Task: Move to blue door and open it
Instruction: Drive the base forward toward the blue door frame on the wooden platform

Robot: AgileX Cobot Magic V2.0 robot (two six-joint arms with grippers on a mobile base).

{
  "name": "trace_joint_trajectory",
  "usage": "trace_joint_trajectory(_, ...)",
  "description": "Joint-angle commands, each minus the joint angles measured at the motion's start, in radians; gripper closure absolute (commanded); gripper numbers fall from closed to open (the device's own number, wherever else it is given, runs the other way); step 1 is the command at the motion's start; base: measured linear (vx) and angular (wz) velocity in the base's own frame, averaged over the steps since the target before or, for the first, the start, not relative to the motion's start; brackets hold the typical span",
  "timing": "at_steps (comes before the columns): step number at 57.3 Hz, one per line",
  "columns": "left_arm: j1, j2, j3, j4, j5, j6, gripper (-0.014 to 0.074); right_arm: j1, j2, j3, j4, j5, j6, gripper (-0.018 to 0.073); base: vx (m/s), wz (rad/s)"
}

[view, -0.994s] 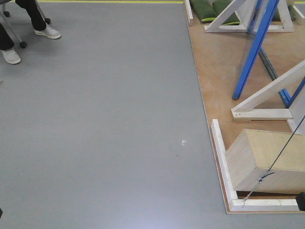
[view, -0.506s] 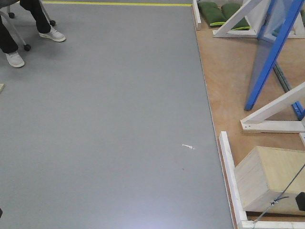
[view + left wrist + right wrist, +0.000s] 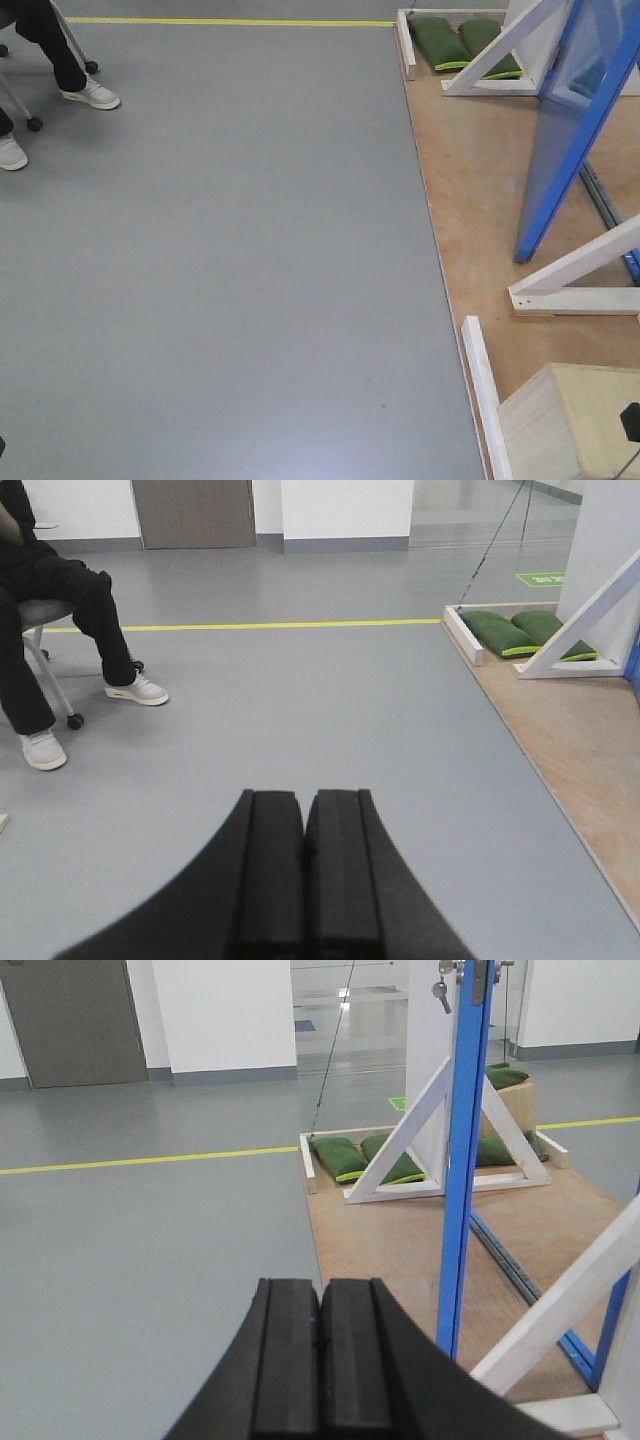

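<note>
Looking down from the front camera, a grey floor [image 3: 220,250] fills the left and a low plywood platform [image 3: 470,200] lies along the right. On that platform stands the blue door [image 3: 565,150], near the upper right corner, with slanted white braces [image 3: 580,262] beside its foot. Green sandbags [image 3: 445,40] lie at the platform's far end, and a pale wooden box [image 3: 570,425] sits at its near corner. A seated person [image 3: 50,610] in dark trousers is far left. The left claw [image 3: 305,870] is clenched, pads pressed together, gripping nothing, above bare floor. The right claw [image 3: 320,1360] is likewise clenched and empty, apart from the door, whose blue edge rises just right of it in the wrist view.
</note>
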Motion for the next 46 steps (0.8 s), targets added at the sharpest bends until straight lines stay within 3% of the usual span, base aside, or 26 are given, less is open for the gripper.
trace_joint_trajectory(1,-0.007,-0.011,-0.026,-0.006,-0.077,0.000,0.0524,-0.005,0.001,0.000,-0.004,-0.083,0.001,0.0547,0.38,-0.04)
trace_joint_trajectory(46,-0.007,-0.011,-0.026,-0.006,-0.077,0.000,0.0524,-0.005,0.001,0.000,-0.004,-0.080,0.001,0.0547,0.42,-0.02)
